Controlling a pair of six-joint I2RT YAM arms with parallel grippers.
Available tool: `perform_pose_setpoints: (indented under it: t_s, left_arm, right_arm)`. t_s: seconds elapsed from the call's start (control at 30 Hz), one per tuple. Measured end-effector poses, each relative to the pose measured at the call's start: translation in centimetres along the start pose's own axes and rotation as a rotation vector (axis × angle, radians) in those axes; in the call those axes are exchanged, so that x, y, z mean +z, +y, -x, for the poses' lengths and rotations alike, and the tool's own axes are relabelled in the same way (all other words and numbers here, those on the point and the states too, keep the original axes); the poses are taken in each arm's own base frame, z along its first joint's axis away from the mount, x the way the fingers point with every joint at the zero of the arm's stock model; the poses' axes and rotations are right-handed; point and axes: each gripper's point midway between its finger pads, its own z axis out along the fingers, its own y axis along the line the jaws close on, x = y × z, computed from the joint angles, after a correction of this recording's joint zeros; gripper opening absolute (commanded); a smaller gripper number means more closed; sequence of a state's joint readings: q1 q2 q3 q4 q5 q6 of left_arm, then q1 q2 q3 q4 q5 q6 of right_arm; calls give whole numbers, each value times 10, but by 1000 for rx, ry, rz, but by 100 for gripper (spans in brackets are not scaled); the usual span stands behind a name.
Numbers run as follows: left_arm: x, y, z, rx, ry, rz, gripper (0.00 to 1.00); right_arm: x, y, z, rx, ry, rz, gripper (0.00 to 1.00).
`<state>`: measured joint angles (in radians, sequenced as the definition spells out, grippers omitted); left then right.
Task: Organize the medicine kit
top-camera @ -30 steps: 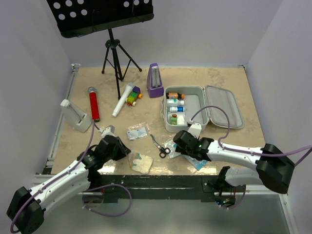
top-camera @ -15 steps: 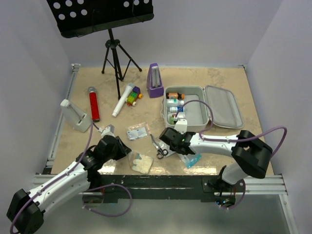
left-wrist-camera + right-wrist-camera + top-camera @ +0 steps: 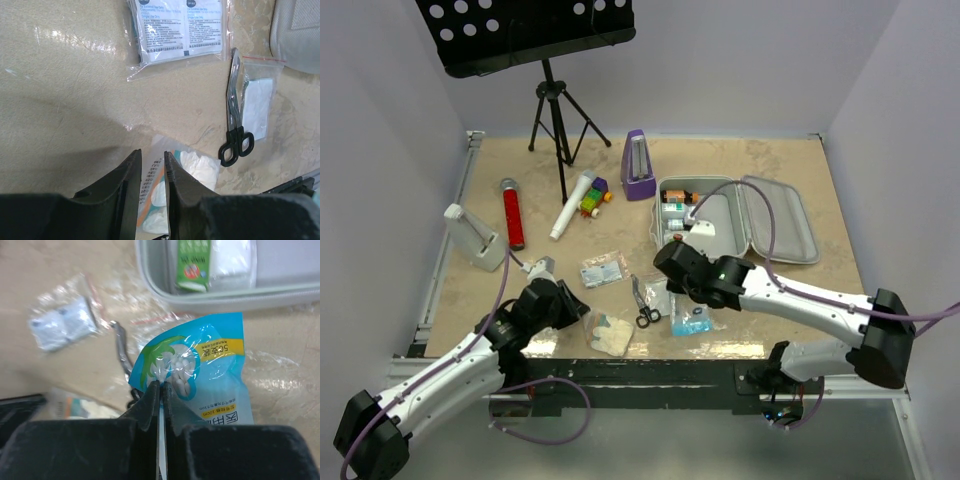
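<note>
Two sets of fingers were mine to mind. My right fingers (image 3: 159, 385) were clamped tight on the top corner of a blue packet of cotton swabs (image 3: 200, 380), and the packet slanted away from them; I could not tell whether its lower edge touched the counter (image 3: 60, 270). Just beyond the packet lay the medicine kit (image 3: 225, 294), its rounded rim close by, with a green box (image 3: 192, 262) standing in the near compartment. From the overhead camera the kit (image 3: 788, 222) sat open on the right half of the counter, lid laid flat to the right of the tray, and the purple metronome (image 3: 638, 168) stood just to its left. My left fingers (image 3: 152, 157) were nearly together with a slim gap between them and nothing in it. They hovered over a clear pouch of white pads (image 3: 197, 170). Past it lay black-handled scissors (image 3: 235, 120), resting partly on a small clear bag of white gauze (image 3: 259, 105), with a bag of printed sachets (image 3: 180, 30) farther off.
</note>
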<state>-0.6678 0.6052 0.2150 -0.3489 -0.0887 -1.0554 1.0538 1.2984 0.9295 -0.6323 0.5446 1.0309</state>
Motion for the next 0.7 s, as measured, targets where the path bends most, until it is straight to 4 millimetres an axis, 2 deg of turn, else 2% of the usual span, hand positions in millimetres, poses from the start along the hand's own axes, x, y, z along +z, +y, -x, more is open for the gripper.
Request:
perform_pose_setpoints:
  t_s: [0.13, 0.23, 0.33, 0.4, 0.47, 0.53, 0.7]
  left_arm:
    - [0, -1, 0, 0, 0, -6, 29]
    - [-1, -1, -1, -1, 3, -9, 29]
    - [-1, -2, -1, -1, 5, -11, 29]
    - [-1, -2, -1, -1, 6, -12, 29]
    - [-1, -2, -1, -1, 5, -12, 29]
    - [-1, -2, -1, -1, 5, -11, 28]
    - [1, 1, -3, 1, 14, 2, 29]
  right_arm:
    - [-30, 20, 55, 51, -116, 36, 0]
    - [-30, 9, 94, 64, -188, -19, 0]
    - [-13, -30, 138, 76, -263, -148, 0]
    - [0, -55, 160, 70, -290, -234, 0]
    - [15, -71, 175, 51, -300, -294, 0]
    - [30, -75, 184, 23, -303, -320, 0]
    - [72, -71, 200, -53, -290, -353, 0]
